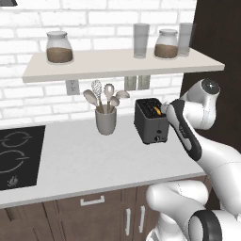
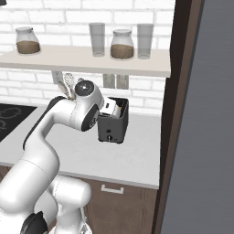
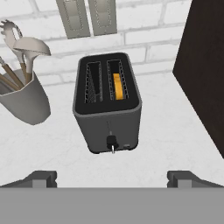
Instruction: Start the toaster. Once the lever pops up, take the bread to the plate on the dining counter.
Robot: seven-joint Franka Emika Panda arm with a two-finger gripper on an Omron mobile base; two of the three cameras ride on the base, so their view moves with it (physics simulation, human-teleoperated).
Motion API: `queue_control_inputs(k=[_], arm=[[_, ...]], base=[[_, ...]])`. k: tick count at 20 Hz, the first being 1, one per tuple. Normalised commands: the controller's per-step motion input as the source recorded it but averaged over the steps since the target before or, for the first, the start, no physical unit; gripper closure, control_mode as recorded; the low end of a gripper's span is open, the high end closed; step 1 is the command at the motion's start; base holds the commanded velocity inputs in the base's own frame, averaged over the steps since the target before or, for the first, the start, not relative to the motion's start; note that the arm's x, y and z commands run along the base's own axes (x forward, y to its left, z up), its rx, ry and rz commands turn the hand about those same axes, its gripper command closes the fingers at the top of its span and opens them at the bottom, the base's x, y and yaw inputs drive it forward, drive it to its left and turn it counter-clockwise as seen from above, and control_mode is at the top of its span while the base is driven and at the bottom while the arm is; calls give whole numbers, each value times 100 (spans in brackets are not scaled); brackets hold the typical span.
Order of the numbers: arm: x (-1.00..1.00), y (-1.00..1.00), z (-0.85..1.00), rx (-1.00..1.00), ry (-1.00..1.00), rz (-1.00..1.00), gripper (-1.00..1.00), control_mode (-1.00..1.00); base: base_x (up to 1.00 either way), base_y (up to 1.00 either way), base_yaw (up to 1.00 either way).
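The black two-slot toaster point(image 3: 107, 109) stands on the white worktop point(image 1: 94, 160) near the brick wall, its front lever knob point(image 3: 112, 142) low on the face. An orange-tan slice of bread point(image 3: 117, 85) sits down in the right slot; the left slot is bare. My gripper point(image 3: 112, 179) hovers in front of and above the toaster, open, its two tips wide apart with nothing between them. In the left base view the toaster point(image 1: 151, 121) is partly covered by my forearm; in the right base view my hand sits right at the toaster point(image 2: 114, 122). The plate and dining counter are out of view.
A grey utensil cup point(image 1: 106, 120) with spoons and a whisk stands left of the toaster. A black hob point(image 1: 16, 157) lies at the far left. A shelf point(image 1: 117, 65) with jars and glasses hangs overhead. A dark tall panel point(image 3: 205, 74) closes the right side.
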Motion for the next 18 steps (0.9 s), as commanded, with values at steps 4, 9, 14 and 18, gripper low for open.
queue_control_inputs(k=[4,9,14,18], arm=[[0,0,0,0,0,0,-100,-100],[0,0,0,0,0,0,-100,-100],[0,0,0,0,0,0,-100,-100],[0,0,0,0,0,0,-100,-100]], base=[[0,0,0],[0,0,0],[0,0,0],[0,0,0]])
